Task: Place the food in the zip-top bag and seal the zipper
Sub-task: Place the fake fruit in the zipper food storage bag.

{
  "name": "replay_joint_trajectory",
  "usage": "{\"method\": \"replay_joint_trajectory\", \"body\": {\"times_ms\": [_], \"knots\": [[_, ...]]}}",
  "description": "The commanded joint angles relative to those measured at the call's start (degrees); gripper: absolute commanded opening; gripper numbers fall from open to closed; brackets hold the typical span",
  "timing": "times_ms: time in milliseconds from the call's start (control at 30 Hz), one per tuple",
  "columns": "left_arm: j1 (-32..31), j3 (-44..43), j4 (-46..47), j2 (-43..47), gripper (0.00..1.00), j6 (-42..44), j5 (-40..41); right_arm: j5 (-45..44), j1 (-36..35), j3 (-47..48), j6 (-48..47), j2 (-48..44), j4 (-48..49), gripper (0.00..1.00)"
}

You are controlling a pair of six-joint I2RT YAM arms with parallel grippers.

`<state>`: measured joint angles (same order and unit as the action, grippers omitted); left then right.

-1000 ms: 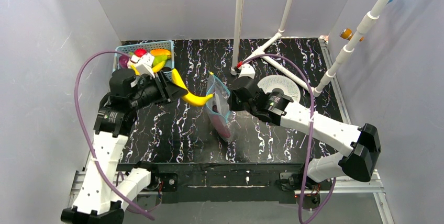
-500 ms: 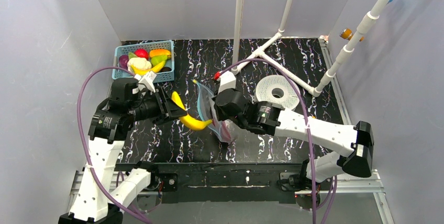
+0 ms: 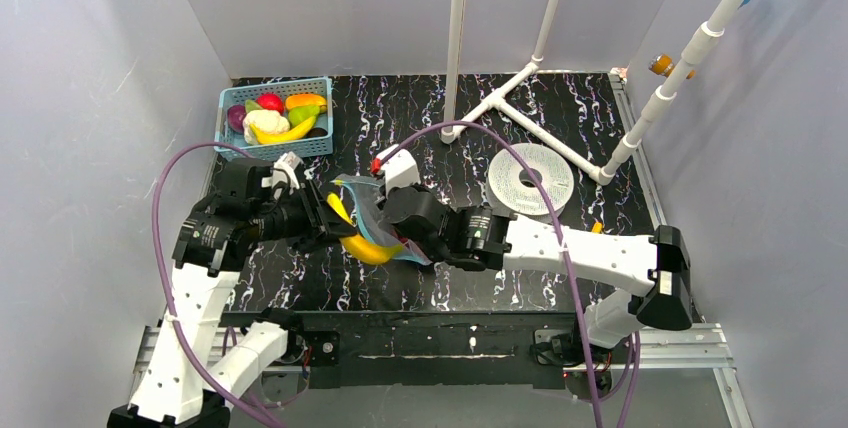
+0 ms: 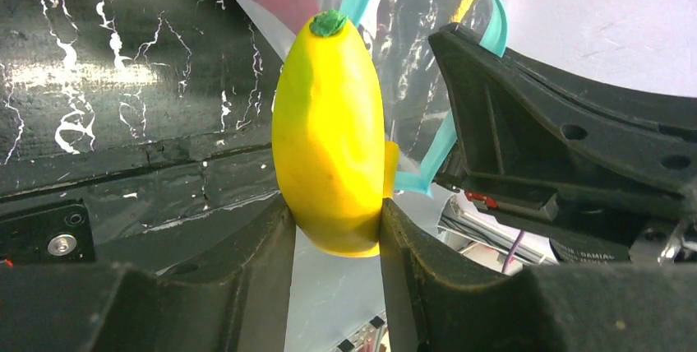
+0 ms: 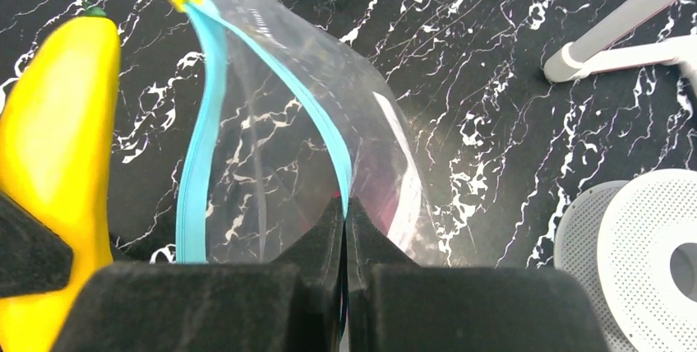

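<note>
A white perforated disc (image 3: 532, 178) lies on the table behind the right arm, apart from it. The far-left blue basket (image 3: 276, 84) holds toy food (image 3: 285, 120). The left gripper (image 4: 335, 222) clamps a yellow banana (image 4: 329, 138), its green tip at the open mouth of the clear zip-top bag (image 5: 279, 138). The right gripper (image 5: 343, 214) pinches the bag's teal zipper (image 5: 201, 122) edge at mid-table; something reddish shows inside

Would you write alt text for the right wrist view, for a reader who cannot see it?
The right gripper pinches one teal zipper edge of the clear zip-top bag, holding its mouth open above a black marbled table. A yellow banana sits left of the opening; a white perforated disc lies at lower right.
</note>
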<state>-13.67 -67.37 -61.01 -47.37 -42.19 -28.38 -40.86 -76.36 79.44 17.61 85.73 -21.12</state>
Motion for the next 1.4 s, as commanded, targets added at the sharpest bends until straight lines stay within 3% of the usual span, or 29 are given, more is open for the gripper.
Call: {"method": "replay_joint_trajectory", "body": {"times_ms": [0,200,333,600,867,1067,1367], "knots": [[-2.5,0.0,-1.4,0.2,0.00,-1.6,2.7,-4.9,-1.1,3.7,-4.8,1.1,4.8,0.01],[-7.7,2.9,4.1,0.7,0.00,-7.0,3.3,-3.6,-1.1,4.2,-4.9,1.9,6.8,0.01],[-8.3,7.2,12.0,4.4,0.00,-13.5,2.8,-3.2,-1.4,4.5,-3.2,3.0,6.4,0.01],[-8.3,11.8,15.3,6.2,0.00,-23.2,6.7,-4.7,-2.8,4.3,-2.4,3.6,6.2,0.01],[-8.3,5.5,7.6,5.0,0.00,-18.2,12.0,-5.8,-2.9,3.3,-2.2,3.3,6.2,0.01],[-8.4,12.8,14.6,7.3,0.00,-25.8,4.7,-6.8,-2.9,3.6,-2.5,4.1,7.7,0.01],[-8.6,15.5,15.7,5.4,0.00,-26.4,4.0,-7.2,-2.9,4.7,-2.6,5.3,8.4,0.01]]}}
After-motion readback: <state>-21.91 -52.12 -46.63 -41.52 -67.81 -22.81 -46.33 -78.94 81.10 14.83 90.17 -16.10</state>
